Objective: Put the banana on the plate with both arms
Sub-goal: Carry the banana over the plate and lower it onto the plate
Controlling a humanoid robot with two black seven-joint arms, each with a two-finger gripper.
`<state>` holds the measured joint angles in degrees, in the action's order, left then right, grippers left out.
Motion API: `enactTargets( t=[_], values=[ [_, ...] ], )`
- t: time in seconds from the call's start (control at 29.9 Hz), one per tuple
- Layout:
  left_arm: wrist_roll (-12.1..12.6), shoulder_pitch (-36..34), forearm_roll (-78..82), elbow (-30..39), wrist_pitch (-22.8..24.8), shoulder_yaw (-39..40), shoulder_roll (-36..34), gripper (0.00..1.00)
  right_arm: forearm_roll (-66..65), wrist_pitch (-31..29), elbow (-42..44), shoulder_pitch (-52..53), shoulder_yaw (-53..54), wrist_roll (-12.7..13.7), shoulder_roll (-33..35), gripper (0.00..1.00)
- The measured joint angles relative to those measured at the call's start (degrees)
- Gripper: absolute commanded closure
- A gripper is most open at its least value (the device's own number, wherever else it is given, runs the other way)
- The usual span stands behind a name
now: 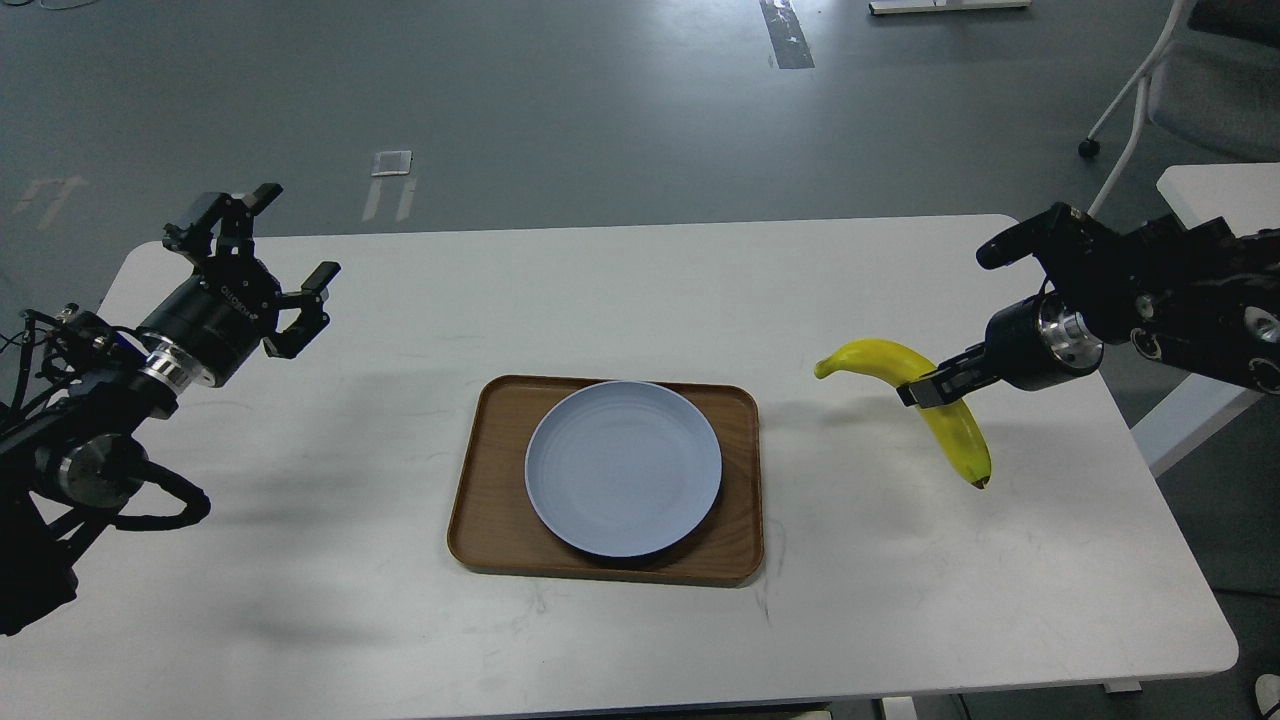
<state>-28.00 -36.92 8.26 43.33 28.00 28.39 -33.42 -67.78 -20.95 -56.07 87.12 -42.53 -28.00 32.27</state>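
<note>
The yellow banana (pixel 958 440) hangs in the air over the right part of the white table (pixel 640 290), clear of the tabletop, with its shadow below it. My right gripper (pixel 925 390) is shut on the banana's middle, stem end pointing left and dark tip down. The pale blue-grey plate (pixel 623 468) lies empty on the brown tray (pixel 490 525) at the table's middle, left of the banana. My left gripper (pixel 295 235) is open and empty above the table's far left corner, well away from the plate.
A chair (pixel 1150 90) on castors and the corner of a second white table (pixel 1215 195) stand at the far right, close behind my right arm. The table's front edge runs along the bottom of the view.
</note>
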Motion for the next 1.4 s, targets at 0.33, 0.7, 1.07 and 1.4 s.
enactTargets(
  t=[0.33, 0.7, 1.07, 1.4],
  values=[
    [0.00, 0.00, -0.09, 0.02, 0.00, 0.40, -0.08, 0.02, 12.04, -1.31, 1.31, 4.31, -0.52, 0.00, -14.02, 0.82],
    [0.00, 0.00, -0.09, 0.09, 0.00, 0.45, 0.01, 0.02, 24.31, -1.30, 6.95, 2.51, -5.24, -0.01, -30.41, 0.80],
    [0.00, 0.00, -0.16, 0.08, 0.00, 0.45, -0.16, 0.02, 25.69, -1.25, 11.45, -1.93, -5.39, 0.00, -32.27, 0.75],
    [0.00, 0.08, -0.18, 0.10, 0.00, 0.44, -0.25, 0.02, 28.20, -1.11, 12.19, -2.98, -5.33, 0.00, -32.27, 0.36]
  ],
)
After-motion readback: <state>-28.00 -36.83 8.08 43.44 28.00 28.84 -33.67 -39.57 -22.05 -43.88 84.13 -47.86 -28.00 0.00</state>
